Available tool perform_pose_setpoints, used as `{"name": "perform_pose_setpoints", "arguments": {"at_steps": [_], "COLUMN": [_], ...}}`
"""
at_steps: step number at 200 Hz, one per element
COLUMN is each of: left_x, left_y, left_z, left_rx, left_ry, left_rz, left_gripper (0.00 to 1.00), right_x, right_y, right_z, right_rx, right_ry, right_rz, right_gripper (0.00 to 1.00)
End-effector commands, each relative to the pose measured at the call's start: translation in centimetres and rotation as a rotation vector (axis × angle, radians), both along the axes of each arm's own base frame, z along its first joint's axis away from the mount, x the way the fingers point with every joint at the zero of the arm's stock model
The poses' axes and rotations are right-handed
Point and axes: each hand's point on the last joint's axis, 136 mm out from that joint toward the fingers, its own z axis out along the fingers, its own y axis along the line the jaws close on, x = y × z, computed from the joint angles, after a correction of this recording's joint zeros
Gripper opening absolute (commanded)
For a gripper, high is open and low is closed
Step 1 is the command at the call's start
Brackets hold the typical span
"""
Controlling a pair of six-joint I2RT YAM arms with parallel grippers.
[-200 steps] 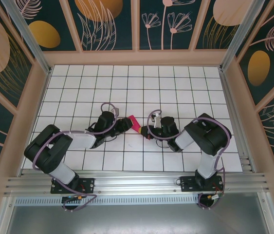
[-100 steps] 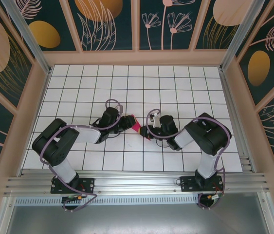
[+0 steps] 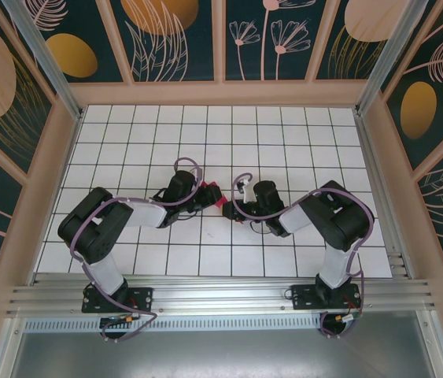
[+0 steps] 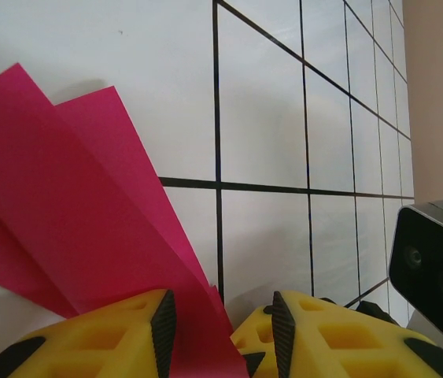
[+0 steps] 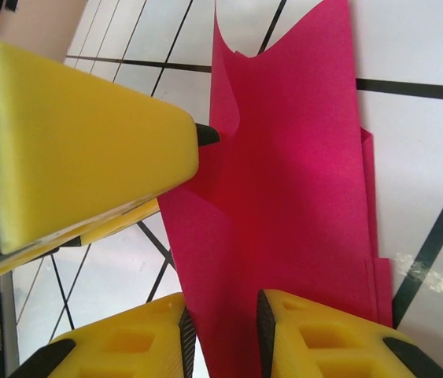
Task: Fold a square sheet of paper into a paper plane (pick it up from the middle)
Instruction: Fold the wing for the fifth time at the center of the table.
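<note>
The magenta-pink paper, folded into several overlapping layers with creases, sits mid-table between my two grippers. My left gripper reaches it from the left. In the left wrist view the paper runs up between the jaws of the left gripper; it lies against the left pad, and a strip of table shows before the right pad. My right gripper comes from the right. Its jaws stand apart around the paper. One left finger touches the sheet's upper edge.
The white grid table stretches out behind and to both sides. Wooden-framed patterned walls enclose it. The right wrist camera housing shows close by in the left wrist view. An aluminium rail runs along the near edge.
The right gripper's jaws have gone from shut to apart around the paper. The left arm has pushed further right, its elbow swinging inward. Less of the paper shows from above.
</note>
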Motion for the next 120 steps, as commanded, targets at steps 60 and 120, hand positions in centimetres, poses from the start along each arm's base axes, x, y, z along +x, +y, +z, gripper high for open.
{"name": "perform_pose_setpoints", "arguments": {"at_steps": [60,120], "left_x": [0.7,0.8], "left_y": [0.1,2.0], "left_z": [-0.5,2.4], "left_rx": [0.03,0.062], "left_ry": [0.035,-0.037], "left_rz": [0.04,0.109], "left_gripper": [0.37,0.49], "right_x": [0.9,0.7], "right_y": [-0.7,-0.4], "right_z": [-0.4,2.8], "right_rx": [-0.166,0.007], "right_ry": [-0.127,-0.094], "right_rz": [0.027,0.002], "right_gripper": [0.27,0.05]}}
